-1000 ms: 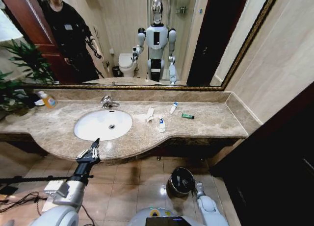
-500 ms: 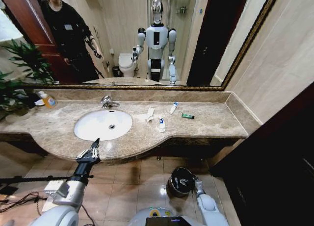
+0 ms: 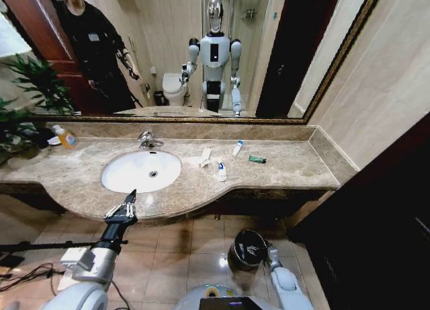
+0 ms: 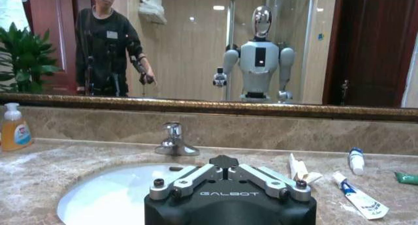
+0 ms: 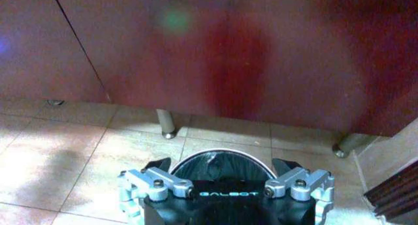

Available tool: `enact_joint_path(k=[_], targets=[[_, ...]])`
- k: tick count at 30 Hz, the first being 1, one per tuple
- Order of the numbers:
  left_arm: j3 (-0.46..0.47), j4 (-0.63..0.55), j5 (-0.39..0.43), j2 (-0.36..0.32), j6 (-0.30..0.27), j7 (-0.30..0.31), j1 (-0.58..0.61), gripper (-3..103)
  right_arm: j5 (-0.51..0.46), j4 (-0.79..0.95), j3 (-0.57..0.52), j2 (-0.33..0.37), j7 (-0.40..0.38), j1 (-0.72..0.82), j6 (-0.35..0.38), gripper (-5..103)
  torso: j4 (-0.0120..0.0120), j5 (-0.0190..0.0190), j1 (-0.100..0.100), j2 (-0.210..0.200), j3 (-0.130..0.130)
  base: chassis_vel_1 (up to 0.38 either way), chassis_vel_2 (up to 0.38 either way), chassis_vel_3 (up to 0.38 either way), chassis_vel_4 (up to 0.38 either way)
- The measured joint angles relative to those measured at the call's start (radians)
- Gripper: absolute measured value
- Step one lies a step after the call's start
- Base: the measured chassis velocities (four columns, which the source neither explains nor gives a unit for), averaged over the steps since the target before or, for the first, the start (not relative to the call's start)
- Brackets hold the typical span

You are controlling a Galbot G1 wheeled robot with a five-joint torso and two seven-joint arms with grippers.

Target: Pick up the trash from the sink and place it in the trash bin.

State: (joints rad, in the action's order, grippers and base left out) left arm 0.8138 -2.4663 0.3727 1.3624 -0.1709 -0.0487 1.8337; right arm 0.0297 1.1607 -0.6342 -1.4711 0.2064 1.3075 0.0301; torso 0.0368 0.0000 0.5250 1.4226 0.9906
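Observation:
The white oval sink (image 3: 141, 171) with its chrome faucet (image 3: 149, 140) is set in a brown marble countertop (image 3: 282, 169). The trash lies on the counter to the right of the basin: a crumpled white paper with a stick (image 3: 201, 158), two white blue-capped tubes (image 3: 221, 171) (image 3: 237, 147) and a green tube (image 3: 256, 159). My left gripper (image 3: 123, 206) hovers closed at the counter's front edge, before the basin, holding nothing. On the floor stands the dark trash bin (image 3: 246, 248). My right gripper (image 5: 222, 162) hangs open just over the bin (image 5: 209, 167), empty.
An orange pump bottle (image 3: 66, 136) stands at the counter's back left beside a potted plant (image 3: 23, 101). A wide mirror (image 3: 201, 48) backs the counter. Dark red cabinet panels (image 5: 216, 54) on short legs rise behind the bin. A dark door (image 3: 376, 222) stands at right.

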Motion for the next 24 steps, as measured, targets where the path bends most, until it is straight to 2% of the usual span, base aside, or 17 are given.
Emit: enact_joint_path(k=[12, 17, 21, 22, 24], targets=[[0.0, 0.0, 0.0, 0.0, 0.0, 0.0, 0.0, 0, -0.02, 0.035, 0.004, 0.006, -0.004, 0.016, 0.022, 100, 0.0, 0.0001, 0.0, 0.0, 0.0, 0.0, 0.0, 0.0, 0.0], [0.0, 0.0, 0.0, 0.0, 0.0, 0.0, 0.0, 0, -0.095, 0.149, 0.012, 0.04, -0.013, 0.069, 0.068, 100, 0.0, 0.0001, 0.0, 0.0, 0.0, 0.0, 0.0, 0.0, 0.0], [0.0, 0.0, 0.0, 0.0, 0.0, 0.0, 0.0, 0, -0.194, 0.354, 0.015, 0.081, -0.03, 0.136, 0.105, 100, 0.0, -0.0001, 0.0, 0.0, 0.0, 0.0, 0.0, 0.0, 0.0], [0.0, 0.0, 0.0, 0.0, 0.0, 0.0, 0.0, 0, -0.194, 0.354, 0.015, 0.081, -0.03, 0.136, 0.105, 100, 0.0, -0.0001, 0.0, 0.0, 0.0, 0.0, 0.0, 0.0, 0.0], [0.0, 0.0, 0.0, 0.0, 0.0, 0.0, 0.0, 0, -0.237, 0.48, 0.016, 0.096, -0.072, 0.168, 0.117, 100, 0.0, -0.0001, 0.0, 0.0, 0.0, 0.0, 0.0, 0.0, 0.0]])
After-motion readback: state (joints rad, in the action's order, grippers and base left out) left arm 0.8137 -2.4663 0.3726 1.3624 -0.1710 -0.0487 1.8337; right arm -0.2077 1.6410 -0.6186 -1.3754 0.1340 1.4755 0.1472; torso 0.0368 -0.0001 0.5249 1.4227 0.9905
